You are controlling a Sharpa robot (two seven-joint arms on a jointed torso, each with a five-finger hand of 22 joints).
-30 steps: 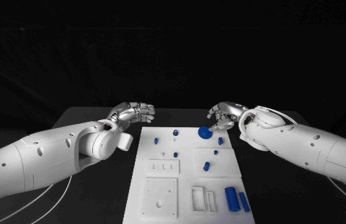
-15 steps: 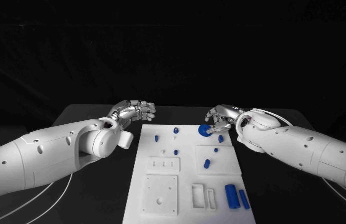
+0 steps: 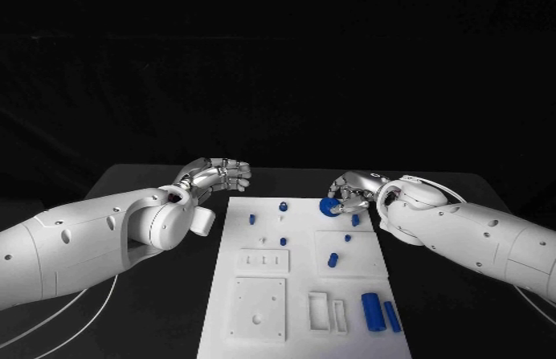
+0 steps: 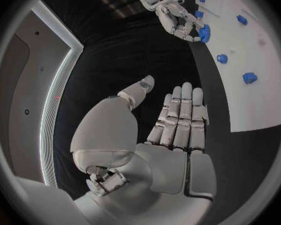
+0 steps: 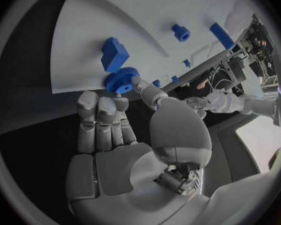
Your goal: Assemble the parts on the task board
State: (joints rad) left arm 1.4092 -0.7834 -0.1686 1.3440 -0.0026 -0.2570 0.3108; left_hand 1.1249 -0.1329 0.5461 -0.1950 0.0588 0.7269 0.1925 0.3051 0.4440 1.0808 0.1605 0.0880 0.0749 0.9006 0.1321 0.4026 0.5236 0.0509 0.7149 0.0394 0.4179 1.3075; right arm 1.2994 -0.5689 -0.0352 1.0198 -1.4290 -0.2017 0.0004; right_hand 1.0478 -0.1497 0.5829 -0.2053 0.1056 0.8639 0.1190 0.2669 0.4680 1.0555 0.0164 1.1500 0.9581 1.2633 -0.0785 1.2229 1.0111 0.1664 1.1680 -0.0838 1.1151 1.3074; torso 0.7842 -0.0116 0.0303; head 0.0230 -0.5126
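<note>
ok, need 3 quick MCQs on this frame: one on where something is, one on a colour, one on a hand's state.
1. Where is the gear?
A. far right corner of the task board
B. near left corner
C. off the board

2. What colour are the parts?
A. grey
B. blue
C. red

3. What is the left hand doing?
A. holding a peg
B. pressing the board
C. holding nothing, left of the board

Answers:
1 A, the right hand is around it there.
2 B, the gear and pegs show blue in all views.
3 C, the left wrist view shows its fingers straight and bare.
</note>
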